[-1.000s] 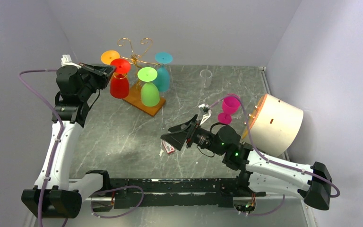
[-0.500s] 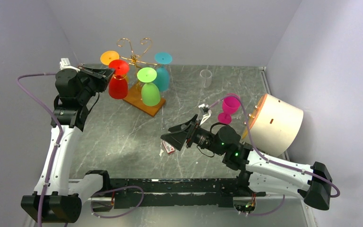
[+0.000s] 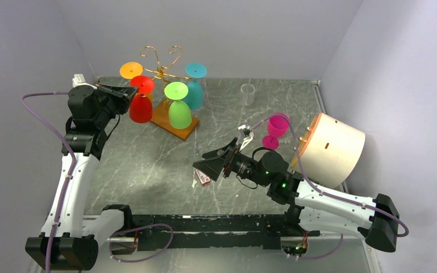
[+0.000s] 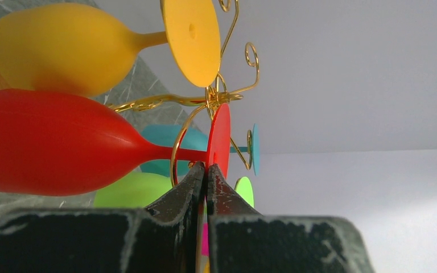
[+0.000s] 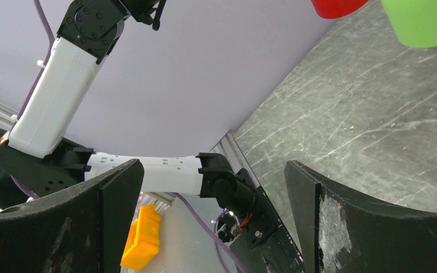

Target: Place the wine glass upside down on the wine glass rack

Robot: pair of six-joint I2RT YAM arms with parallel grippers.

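The gold wire wine glass rack point(image 3: 160, 62) stands on a brown wooden base point(image 3: 173, 122) at the back left. Orange point(image 3: 131, 70), green point(image 3: 178, 105) and teal point(image 3: 194, 85) glasses hang upside down on it. My left gripper point(image 3: 130, 94) is shut on the foot disc of a red wine glass point(image 3: 140, 107), upside down at a gold arm. In the left wrist view the fingers point(image 4: 190, 182) pinch the red disc point(image 4: 221, 136) beside the curled wire point(image 4: 176, 151). My right gripper point(image 3: 205, 165) is open and empty over mid-table. A magenta glass point(image 3: 275, 129) stands upright on the right.
A cream cylinder point(image 3: 333, 149) lies on its side at the right. A small clear cup point(image 3: 248, 94) stands at the back. A small red and white box point(image 3: 202, 180) lies under my right gripper.
My left gripper has moved the red glass slightly left and down at the rack arm. The right arm has not moved.
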